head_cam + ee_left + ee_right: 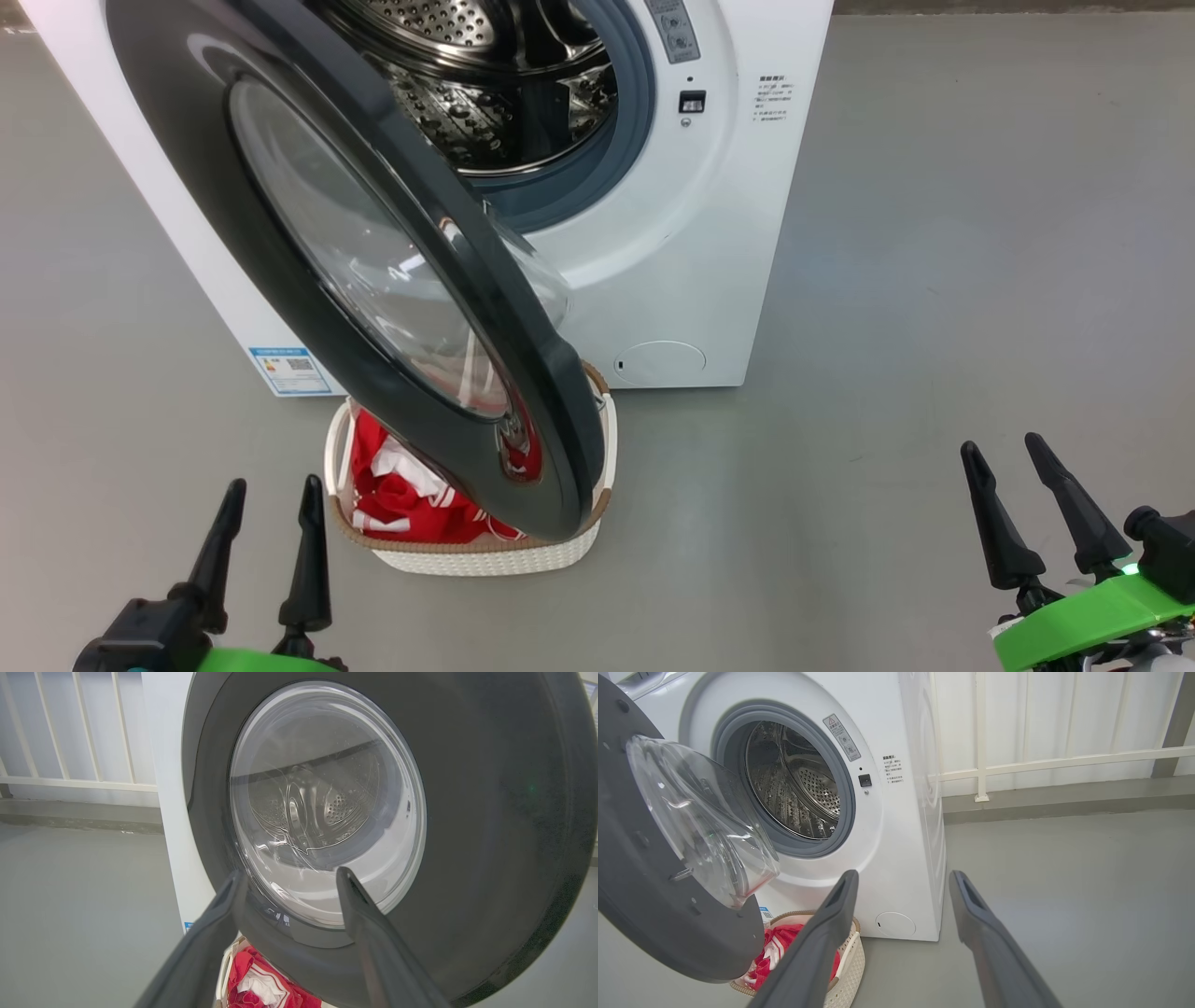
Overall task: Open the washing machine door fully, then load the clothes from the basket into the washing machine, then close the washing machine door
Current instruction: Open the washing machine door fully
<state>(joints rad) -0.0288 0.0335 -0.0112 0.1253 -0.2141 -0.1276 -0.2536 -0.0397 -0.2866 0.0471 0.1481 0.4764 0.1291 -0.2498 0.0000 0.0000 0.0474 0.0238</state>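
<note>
The washing machine door (364, 271) stands partly open in the middle of the head view, over the basket (485, 558) at the bottom centre. Red clothes (411, 504) lie in the basket. Behind it, the washing machine (681, 233) shows its shiny drum (485, 93) at the top. The left gripper (275, 483) sits lower left and the right gripper (1004, 444) lower right, both with jaws wide, holding nothing.

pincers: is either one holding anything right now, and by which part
Nothing is held. The left pincer and the right pincer both stand open and empty, apart from the washing machine door. The clothes lie in the basket.
</note>
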